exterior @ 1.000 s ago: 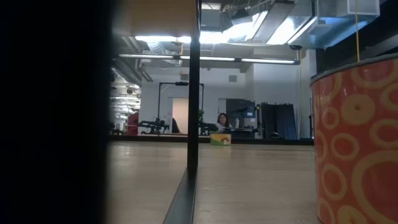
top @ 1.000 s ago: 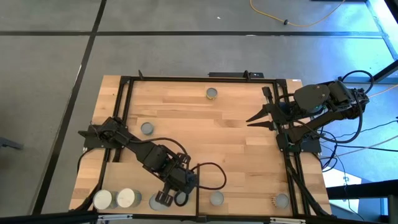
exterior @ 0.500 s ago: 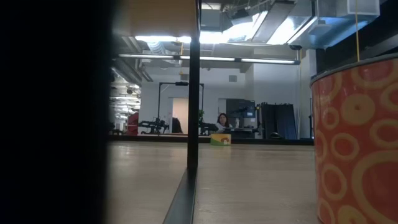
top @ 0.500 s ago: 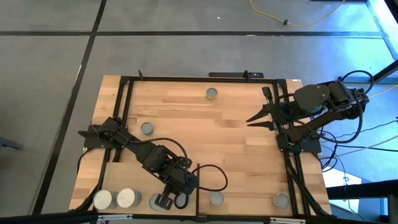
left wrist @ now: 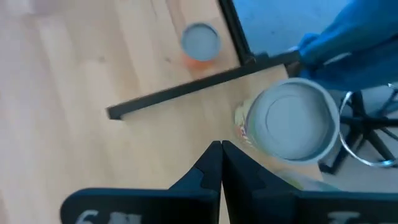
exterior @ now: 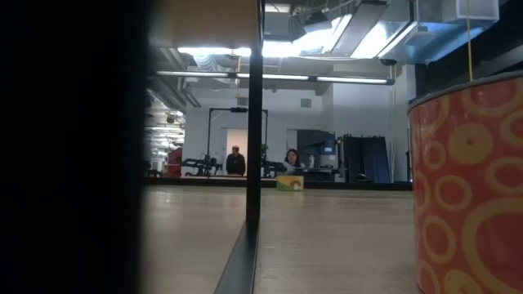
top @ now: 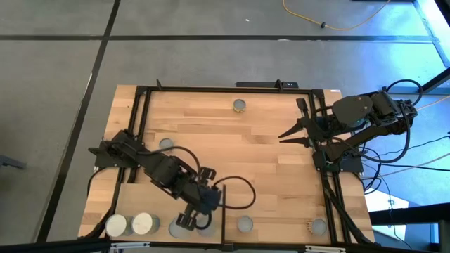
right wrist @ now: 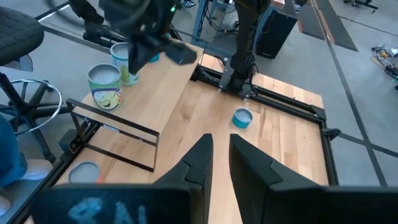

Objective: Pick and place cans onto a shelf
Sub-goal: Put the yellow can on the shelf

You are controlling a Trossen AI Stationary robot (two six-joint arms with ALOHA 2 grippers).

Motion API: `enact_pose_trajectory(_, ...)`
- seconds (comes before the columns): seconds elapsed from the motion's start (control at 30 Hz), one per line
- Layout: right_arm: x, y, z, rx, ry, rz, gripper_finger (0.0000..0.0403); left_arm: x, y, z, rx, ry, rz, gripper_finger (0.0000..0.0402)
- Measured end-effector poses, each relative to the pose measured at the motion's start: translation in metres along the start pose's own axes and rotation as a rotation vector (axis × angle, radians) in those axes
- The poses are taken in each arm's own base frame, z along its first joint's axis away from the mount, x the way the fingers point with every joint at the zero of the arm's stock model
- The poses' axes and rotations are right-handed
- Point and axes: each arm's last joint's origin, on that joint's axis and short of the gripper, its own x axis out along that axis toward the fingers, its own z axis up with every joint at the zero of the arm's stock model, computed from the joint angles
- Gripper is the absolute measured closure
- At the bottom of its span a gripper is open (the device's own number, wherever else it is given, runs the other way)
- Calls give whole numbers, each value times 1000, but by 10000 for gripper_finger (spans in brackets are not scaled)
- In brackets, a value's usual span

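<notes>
At the near edge of the counter (top: 267,176), the left end effector (top: 187,220) hung low over the shelf (top: 133,200), its fingers pressed together and gripping nothing. In the left wrist view the two dark fingers (left wrist: 219,165) met in a closed point just beside a wide can with a whitish top (left wrist: 292,119), which stood free on the pale board near the thin black upright edge (left wrist: 186,90). Beyond that edge an orange-sided can (left wrist: 200,42) stood on the planked wood. From above, two wide whitish-topped cans (top: 143,223) stood side by side at the shelf's near left corner, close to the left end effector. Other small cans were scattered well apart on the counter: one near the far edge (top: 240,105), one beside the left arm's base (top: 166,144), one near the front middle (top: 244,224) and one at the front right corner (top: 318,226). The right end effector (top: 284,136) waited over the counter's right side, its fingers slightly apart and holding nothing. In the low view an orange can with pale rings (exterior: 466,188) filled the right side, with two people far off in the room behind.
</notes>
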Motion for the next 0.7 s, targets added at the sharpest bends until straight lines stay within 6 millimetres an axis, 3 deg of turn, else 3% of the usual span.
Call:
enact_pose_trajectory(0.1,0,0,-1,-1,7,1,347,-17,4,-2,-3,-47,63,402)
enact_pose_trajectory(0.47,0,1,-5,-7,50,8,347,-114,18,-35,-15,-285,226,402)
enact_pose_trajectory(0.7,0,1,-5,14,50,7,347,-129,26,-68,-16,-271,262,401)
